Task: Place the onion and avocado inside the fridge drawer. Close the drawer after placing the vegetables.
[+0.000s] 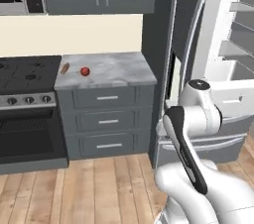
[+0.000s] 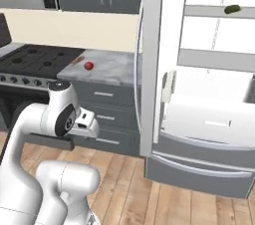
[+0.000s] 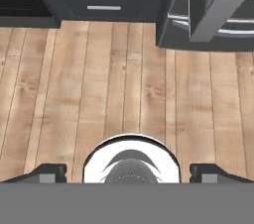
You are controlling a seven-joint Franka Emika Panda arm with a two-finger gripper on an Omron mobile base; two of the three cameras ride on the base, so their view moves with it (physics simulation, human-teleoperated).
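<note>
The onion [image 1: 85, 71] [image 2: 88, 65], a small red ball, rests on the grey marble counter [image 1: 119, 72] left of the fridge. The avocado is on an upper fridge shelf. The white fridge drawer [image 2: 214, 114] [image 1: 232, 96] stands pulled out of the open fridge, low down. My gripper [image 3: 129, 173] hangs low in front of the base and points down at the wooden floor. Its fingertips [image 3: 47, 172] sit far apart with nothing between them, so it is open. It is well away from the counter and the drawer.
A brown bread loaf [image 1: 64, 68] lies just left of the onion. The green avocado sits on an upper fridge shelf. The open fridge door [image 2: 149, 69] stands edge-on between counter and drawer. The stove [image 1: 27, 77] is at the left, grey cabinet drawers [image 1: 106, 121] under the counter.
</note>
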